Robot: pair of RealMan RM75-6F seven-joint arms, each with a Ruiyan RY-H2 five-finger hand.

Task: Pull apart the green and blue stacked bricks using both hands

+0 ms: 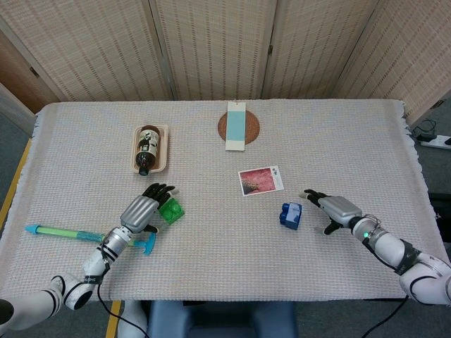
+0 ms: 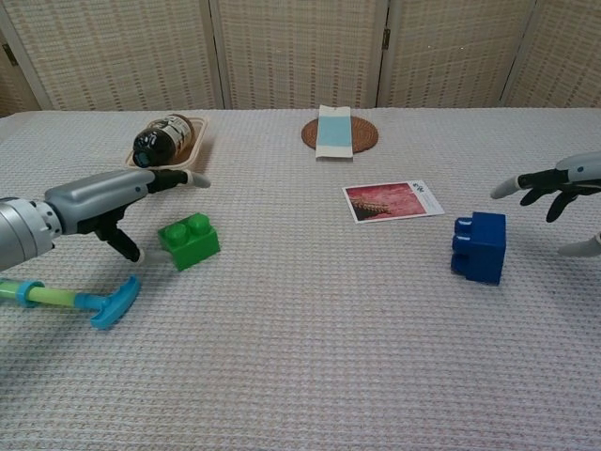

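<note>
Left of the photo card [image 1: 261, 180] lies the green brick [image 1: 170, 210], right of it the blue brick [image 1: 290, 215] — both light, rigid, smooth-sided, best pinched across flat walls — with left hand [image 1: 141, 210] and right hand [image 1: 337, 208] spread, holding nothing.

bottle [image 1: 147, 148] in tray [image 1: 161, 129], card [image 1: 236, 125] on coaster [image 1: 252, 127], photo [image 1: 261, 180] in front

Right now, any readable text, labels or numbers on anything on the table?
None legible.
Dark glass bottle in the beige tray: label too small to read.
Red picture card: white strip at its right end carries blurred print, unreadable.
Light blue rectangular card on the round brown coaster: blank.
</note>
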